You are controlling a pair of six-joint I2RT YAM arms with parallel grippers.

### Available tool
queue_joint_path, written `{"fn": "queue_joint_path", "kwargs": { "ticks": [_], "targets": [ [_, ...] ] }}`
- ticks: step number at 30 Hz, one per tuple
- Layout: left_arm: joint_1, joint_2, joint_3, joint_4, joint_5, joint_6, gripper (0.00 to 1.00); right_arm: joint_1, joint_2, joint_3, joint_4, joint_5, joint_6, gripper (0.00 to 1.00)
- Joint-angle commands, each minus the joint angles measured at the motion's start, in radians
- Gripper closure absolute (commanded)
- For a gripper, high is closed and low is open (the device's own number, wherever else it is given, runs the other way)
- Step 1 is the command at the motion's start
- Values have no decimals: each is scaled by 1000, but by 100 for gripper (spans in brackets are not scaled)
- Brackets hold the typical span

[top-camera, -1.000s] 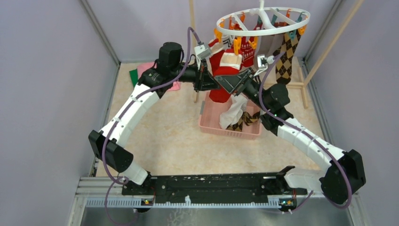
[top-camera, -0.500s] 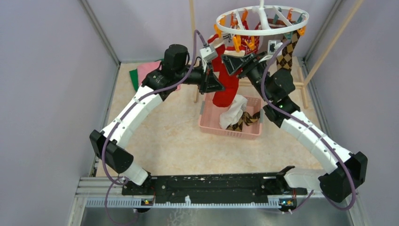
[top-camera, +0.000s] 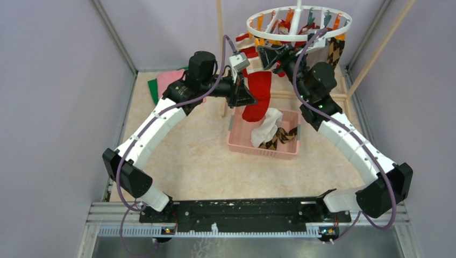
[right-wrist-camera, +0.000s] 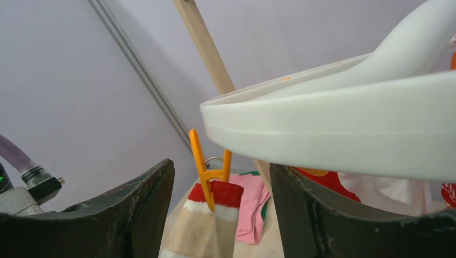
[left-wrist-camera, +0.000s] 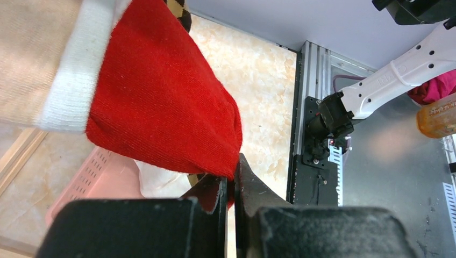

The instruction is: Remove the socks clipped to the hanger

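My left gripper (left-wrist-camera: 230,174) is clenched on the red toe of a sock (left-wrist-camera: 161,102) hanging over the pink basket (top-camera: 263,152). My right gripper (right-wrist-camera: 220,172), jaws spread, flanks an orange clip (right-wrist-camera: 207,161) under the white hanger ring (right-wrist-camera: 344,118); it pins a red cuff (right-wrist-camera: 226,194), probably this sock's.

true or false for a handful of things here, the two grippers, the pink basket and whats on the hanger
1. The left gripper is shut on the red sock. True.
2. The right gripper is clamped on an orange clip. False: it is open, and the clip shows in the gap between its fingers.
3. The pink basket is empty. False: a white sock and a dark argyle sock lie in it.
4. A brown argyle sock hangs from the hanger. True.
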Motion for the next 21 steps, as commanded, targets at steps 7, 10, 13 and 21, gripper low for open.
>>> {"fn": "queue_joint_path", "kwargs": {
  "ticks": [7, 10, 13, 21],
  "targets": [
    [-29, -43, 16, 12, 0, 17, 100, -24, 69, 85, 72, -77, 38, 35],
    [-38, -41, 17, 11, -10, 17, 100, -26, 85, 91, 100, -93, 58, 37],
    [-44, -37, 21, 8, -16, 17, 100, -25, 97, 102, 119, -93, 66, 40],
    [-48, -37, 18, 2, -38, 42, 100, -31, 88, 78, 187, -77, 89, 59]
  ]
}}
